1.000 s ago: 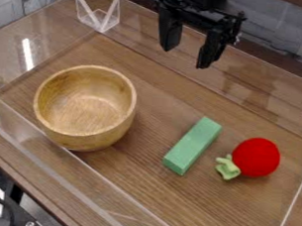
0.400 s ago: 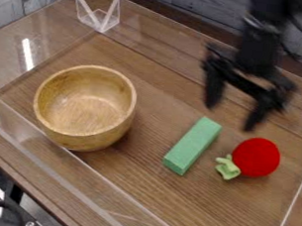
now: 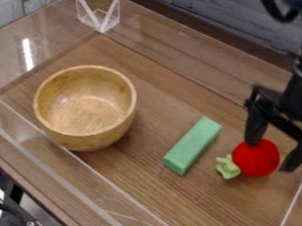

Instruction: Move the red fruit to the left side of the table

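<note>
The red fruit [image 3: 257, 158] is sitting on the table [image 3: 133, 193] at the right side, close to the clear wall on that edge. Its pale green leafy stem is pointing toward the lower left, lying flat on the wood. The gripper [image 3: 278, 136] is hanging directly over the fruit, pointing almost straight down, with its dark fingers [image 3: 256, 122] spread wide open. One finger is standing at the fruit's left shoulder and the other at its right, so the fruit is showing between them, partly hidden at the top. Whether the fingers are touching the fruit cannot be told; nothing is being squeezed.

Just left of the fruit, a green block [image 3: 192, 145] is lying on the wood, angled with its far end tipping to the right. It is sitting near the stem but apart from it. Farther left, well apart from the block, a wooden bowl [image 3: 84, 105] is standing upright with nothing showing inside it. A small clear bracket [image 3: 96, 14] is standing at the far left corner by the wall.
</note>
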You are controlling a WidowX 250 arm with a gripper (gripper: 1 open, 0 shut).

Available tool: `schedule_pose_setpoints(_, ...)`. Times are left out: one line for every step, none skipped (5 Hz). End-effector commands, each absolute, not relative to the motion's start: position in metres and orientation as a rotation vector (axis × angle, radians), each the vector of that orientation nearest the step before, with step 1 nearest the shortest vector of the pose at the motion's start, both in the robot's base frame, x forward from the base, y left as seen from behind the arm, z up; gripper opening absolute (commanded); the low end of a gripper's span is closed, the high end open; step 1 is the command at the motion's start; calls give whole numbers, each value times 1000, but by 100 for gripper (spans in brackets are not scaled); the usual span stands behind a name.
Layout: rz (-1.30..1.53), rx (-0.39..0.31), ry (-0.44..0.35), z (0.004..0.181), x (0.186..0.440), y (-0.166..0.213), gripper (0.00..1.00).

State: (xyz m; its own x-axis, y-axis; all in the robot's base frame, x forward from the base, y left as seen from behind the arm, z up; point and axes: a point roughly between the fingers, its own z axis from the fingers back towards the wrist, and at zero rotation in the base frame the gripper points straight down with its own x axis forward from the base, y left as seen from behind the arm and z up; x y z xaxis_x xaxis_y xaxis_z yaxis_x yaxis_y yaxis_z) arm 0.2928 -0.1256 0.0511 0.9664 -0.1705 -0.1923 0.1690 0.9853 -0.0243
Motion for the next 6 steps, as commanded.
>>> schedule_pose_setpoints(-166, -9, 186, 48, 306, -130, 100)
schedule_pose_setpoints(-162, 6, 223, 34, 305, -130, 100)
schedule_pose_setpoints(-155, 21, 248, 26, 302, -132, 100)
schedule_pose_setpoints(-150, 30, 268, 21, 297, -133, 100)
schedule_pose_setpoints(-148, 36, 286, 19, 293, -135, 100)
schedule_pose_setpoints(-145, 41, 303, 18, 289, -137, 100)
